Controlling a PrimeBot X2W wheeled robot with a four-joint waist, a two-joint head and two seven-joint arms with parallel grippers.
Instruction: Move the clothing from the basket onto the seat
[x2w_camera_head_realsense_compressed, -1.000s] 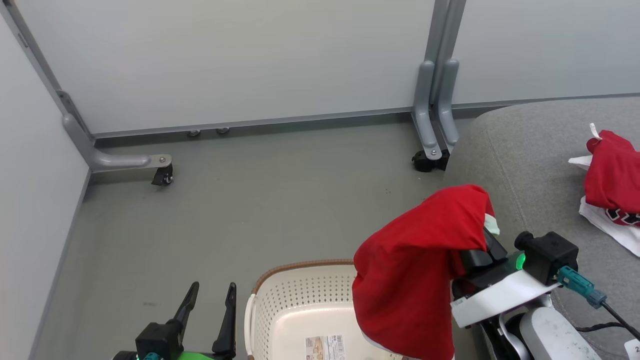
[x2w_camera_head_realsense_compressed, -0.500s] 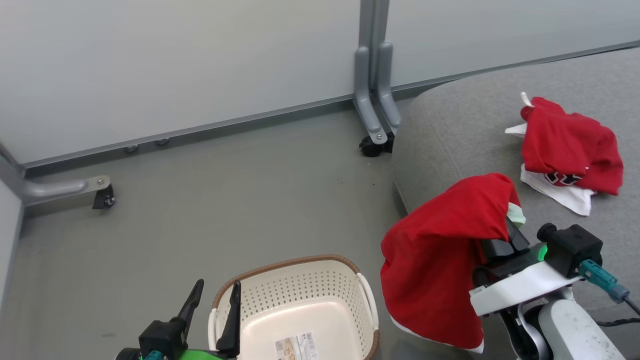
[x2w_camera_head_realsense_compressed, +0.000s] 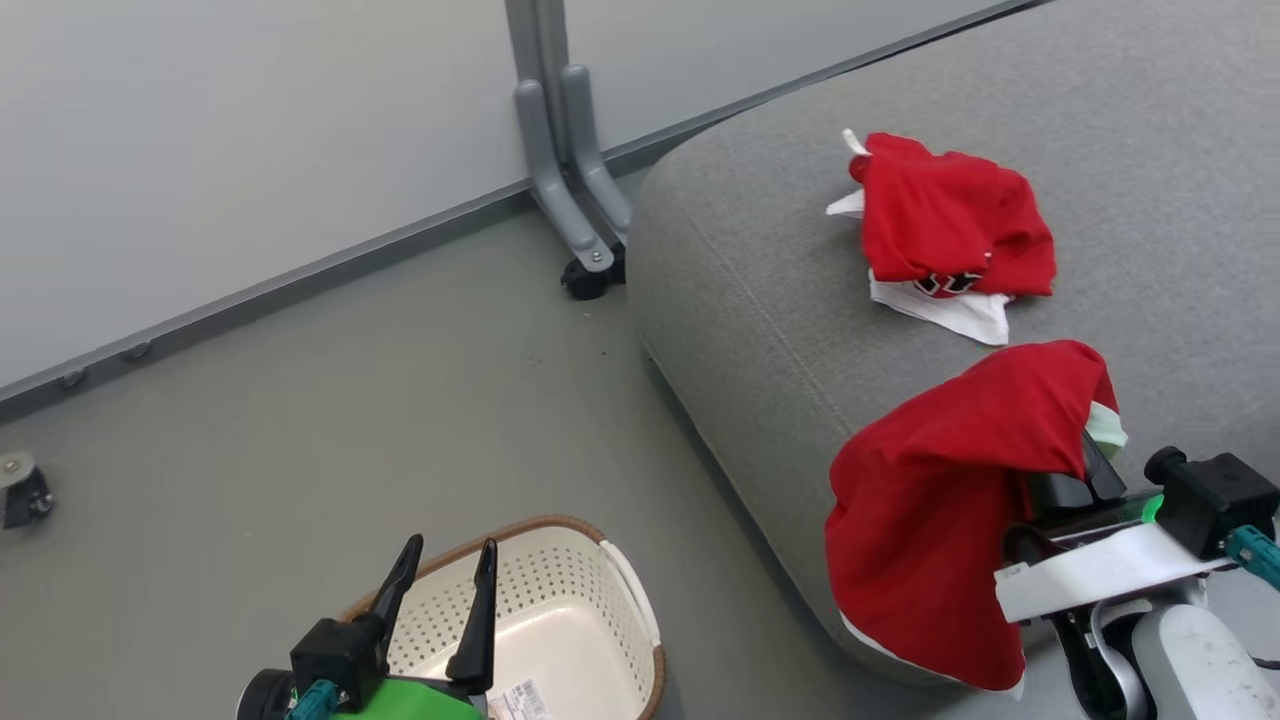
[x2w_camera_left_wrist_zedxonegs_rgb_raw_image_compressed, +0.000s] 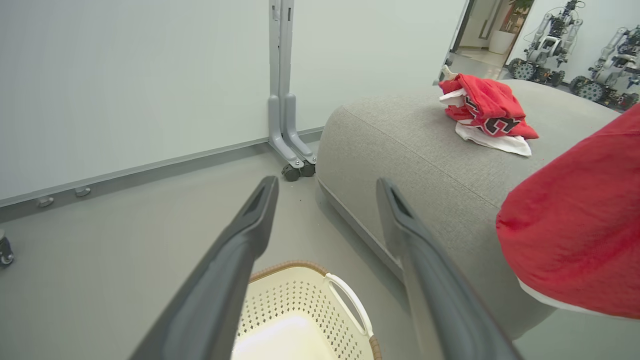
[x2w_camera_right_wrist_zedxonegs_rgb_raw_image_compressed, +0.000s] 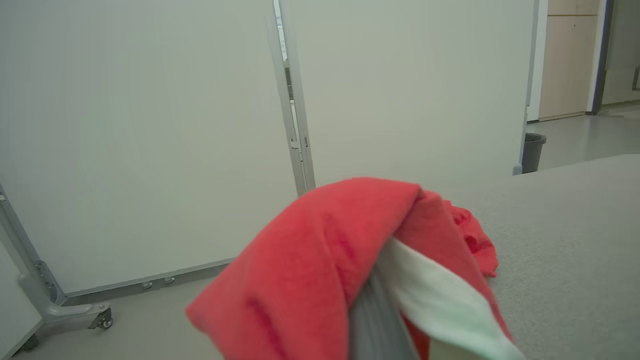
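A red garment (x2w_camera_head_realsense_compressed: 940, 500) with white trim is draped over my right gripper (x2w_camera_head_realsense_compressed: 1092, 455), which is shut on it; the cloth hides the fingertips. It hangs at the grey seat's (x2w_camera_head_realsense_compressed: 780, 260) near edge. A second red garment (x2w_camera_head_realsense_compressed: 950, 225) with a black-and-white print lies bunched on the seat farther back. The cream basket (x2w_camera_head_realsense_compressed: 560, 590) stands on the floor left of the seat, and what I see of its inside holds no clothing. My left gripper (x2w_camera_head_realsense_compressed: 445, 560) is open above it. The left wrist view shows the open left gripper (x2w_camera_left_wrist_zedxonegs_rgb_raw_image_compressed: 325, 182), the basket (x2w_camera_left_wrist_zedxonegs_rgb_raw_image_compressed: 300, 305) and the held garment (x2w_camera_left_wrist_zedxonegs_rgb_raw_image_compressed: 575, 235).
Pale partition panels stand behind on grey feet with castors (x2w_camera_head_realsense_compressed: 575, 215), one foot right at the seat's far corner. Grey floor (x2w_camera_head_realsense_compressed: 300, 420) stretches left of the seat. Other robots (x2w_camera_left_wrist_zedxonegs_rgb_raw_image_compressed: 550, 45) stand in the distance, and a dark bin (x2w_camera_right_wrist_zedxonegs_rgb_raw_image_compressed: 534, 150) sits by a doorway.
The head view has swung right, so the basket and partition slid left in it. My right gripper carried the red garment away from the basket, over the seat's near edge. The left gripper stayed open.
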